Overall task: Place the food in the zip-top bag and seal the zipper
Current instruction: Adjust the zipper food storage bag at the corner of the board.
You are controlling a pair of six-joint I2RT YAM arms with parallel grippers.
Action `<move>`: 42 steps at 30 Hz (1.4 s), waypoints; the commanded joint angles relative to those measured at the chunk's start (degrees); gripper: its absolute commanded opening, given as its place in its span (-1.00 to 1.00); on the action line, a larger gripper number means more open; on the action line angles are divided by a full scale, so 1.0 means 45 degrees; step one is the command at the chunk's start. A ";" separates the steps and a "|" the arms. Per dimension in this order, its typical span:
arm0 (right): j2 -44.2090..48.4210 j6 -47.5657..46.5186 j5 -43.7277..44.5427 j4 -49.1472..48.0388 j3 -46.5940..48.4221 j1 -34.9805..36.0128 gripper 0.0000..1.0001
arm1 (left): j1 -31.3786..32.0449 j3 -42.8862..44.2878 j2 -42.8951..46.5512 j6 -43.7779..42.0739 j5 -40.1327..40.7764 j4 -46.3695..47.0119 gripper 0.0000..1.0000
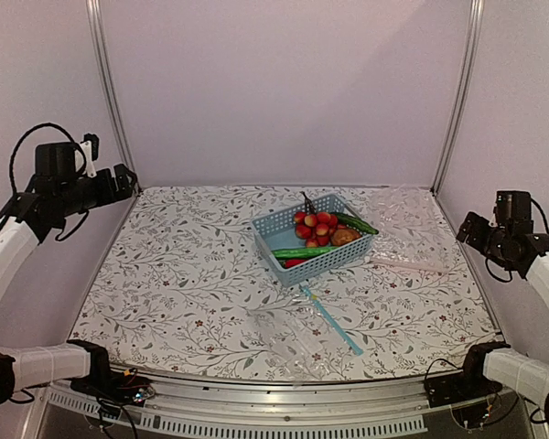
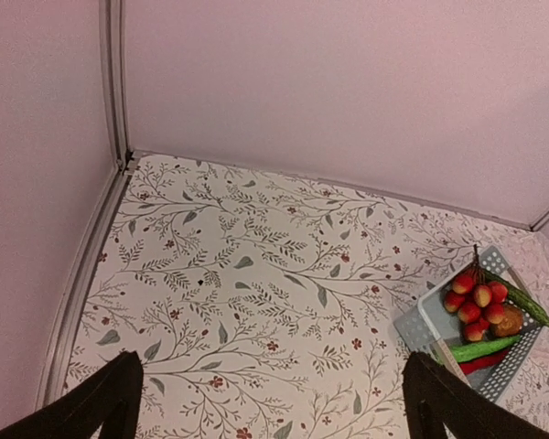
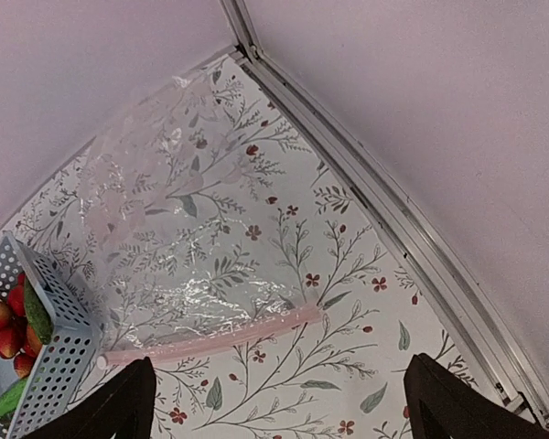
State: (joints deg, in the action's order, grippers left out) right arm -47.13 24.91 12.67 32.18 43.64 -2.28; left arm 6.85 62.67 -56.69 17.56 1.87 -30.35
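The food lies in a blue basket (image 1: 273,236) mid-table: red-yellow fruits (image 1: 316,224), two green vegetables (image 1: 304,251), a red chili (image 1: 295,262) and a brown lump (image 1: 345,236). The clear zip-top bag (image 1: 407,229) lies flat to the basket's right, its pink zipper (image 1: 407,264) along the near edge. In the right wrist view the bag (image 3: 174,210) and zipper (image 3: 210,341) sit just ahead of my open right gripper (image 3: 279,402). My left gripper (image 2: 274,402) is open and high over the left of the table, with the fruits (image 2: 476,302) far to its right.
A second clear bag (image 1: 288,334) with a teal-blue strip (image 1: 334,320) lies near the front edge, just before the basket. Metal frame posts and pale walls close in the back and sides. Both arms are raised at the table's outer edges.
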 commanded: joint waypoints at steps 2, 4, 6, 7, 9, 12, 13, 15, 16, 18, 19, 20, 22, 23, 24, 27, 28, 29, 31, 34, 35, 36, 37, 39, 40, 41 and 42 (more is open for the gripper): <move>-0.2475 0.1076 -0.1076 0.0059 -0.0164 -0.0116 0.89 | 0.0113 -0.1093 -0.0007 0.0034 -0.1248 0.0240 0.99; -0.3428 0.1109 -0.1510 -0.0367 -0.0022 -0.0117 0.81 | 0.0118 -0.1172 -0.0059 0.0254 -0.1586 0.0305 0.99; -0.4665 0.0878 -0.1947 -0.0456 0.0362 -0.0103 0.75 | 0.0118 -0.1113 -0.0129 0.0386 -0.2014 0.0374 0.99; -0.5288 0.0731 -0.2072 -0.0343 0.0613 0.0019 0.73 | 0.0103 -0.1083 -0.0168 0.0396 -0.2124 0.0394 0.99; -0.6382 0.0351 -0.1608 0.0032 0.1272 0.0830 0.73 | 0.0065 -0.1095 -0.0136 0.0365 -0.2145 0.0335 0.99; -0.7799 -0.0123 -0.0440 0.0617 0.2259 0.2032 0.74 | -0.0013 -0.1115 0.0022 0.0271 -0.1978 0.0261 0.99; -0.8122 -0.0197 -0.0311 0.0679 0.2513 0.2192 0.74 | -0.0050 -0.1096 0.0044 0.0254 -0.1978 0.0260 0.99; -0.8774 -0.0321 0.0098 0.0818 0.2901 0.2482 0.74 | -0.0128 -0.1096 0.0147 0.0228 -0.1958 0.0262 0.99; -0.9136 -0.0474 0.0426 0.0853 0.3062 0.2656 0.74 | -0.0162 -0.1113 0.0186 0.0217 -0.1931 0.0260 0.99; -0.9517 -0.0944 0.0617 0.0736 0.3313 0.3002 0.74 | -0.0221 -0.1133 0.0228 0.0206 -0.1910 0.0260 0.99; -0.9756 -0.1326 0.0586 0.0689 0.3492 0.3090 0.75 | -0.0242 -0.1144 0.0218 0.0212 -0.1928 0.0269 0.99; -0.9920 -0.1523 0.0452 0.0657 0.3670 0.3120 0.75 | -0.0252 -0.1153 0.0185 0.0222 -0.1979 0.0280 0.99; -1.0425 -0.2040 0.0352 0.0732 0.4166 0.3125 0.75 | -0.0272 -0.1141 0.0120 0.0254 -0.2100 0.0284 0.99; -1.0878 -0.2339 0.0350 0.0872 0.4521 0.3125 0.75 | -0.0290 -0.1135 0.0088 0.0267 -0.2176 0.0285 0.99; -1.1250 -0.2480 0.0308 0.0987 0.4960 0.3125 0.75 | -0.0292 -0.1153 0.0047 0.0286 -0.2254 0.0280 0.99; -1.2099 -0.2845 0.0108 0.1043 0.5667 0.3132 0.75 | -0.0309 -0.1173 -0.0054 0.0333 -0.2463 0.0322 0.99; -1.2399 -0.2918 0.0065 0.1104 0.5885 0.3135 0.74 | -0.0311 -0.1191 -0.0071 0.0365 -0.2502 0.0336 0.99; -1.2602 -0.2947 0.0031 0.1180 0.6084 0.3126 0.72 | -0.0312 -0.1193 -0.0097 0.0371 -0.2534 0.0338 0.99; -1.3172 -0.3018 -0.0077 0.1242 0.6374 0.3125 0.60 | -0.0314 -0.1213 -0.0145 0.0397 -0.2566 0.0338 0.99; -1.3721 -0.2924 -0.0376 0.1351 0.6601 0.3108 0.40 | -0.0312 -0.1223 -0.0209 0.0411 -0.2602 0.0344 0.99; -1.3866 -0.2887 -0.0481 0.1386 0.6637 0.3110 0.39 | -0.0312 -0.1231 -0.0232 0.0423 -0.2620 0.0348 0.99; -1.4031 -0.2836 -0.0548 0.1422 0.6681 0.3106 0.39 | -0.0312 -0.1230 -0.0252 0.0430 -0.2637 0.0356 0.99; -1.4119 -0.2768 -0.0581 0.1459 0.6688 0.3105 0.39 | -0.0312 -0.1232 -0.0276 0.0447 -0.2663 0.0357 0.99; -1.4286 -0.2677 -0.0709 0.1500 0.6704 0.3035 0.39 | -0.0318 -0.1232 -0.0314 0.0453 -0.2733 0.0376 0.99; -1.4371 -0.2611 -0.0865 0.1505 0.6699 0.2955 0.38 | -0.0313 -0.1232 -0.0355 0.0482 -0.2788 0.0377 0.99; -1.4419 -0.2572 -0.1030 0.1513 0.6683 0.2867 0.38 | -0.0314 -0.1232 -0.0362 0.0476 -0.2809 0.0377 0.99; -1.4444 -0.2520 -0.1171 0.1507 0.6662 0.2785 0.38 | -0.0312 -0.1232 -0.0371 0.0490 -0.2834 0.0377 0.99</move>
State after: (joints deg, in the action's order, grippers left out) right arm -110.74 12.60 10.33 37.54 72.64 11.40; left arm 5.93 57.98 -57.89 19.31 -9.72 -29.19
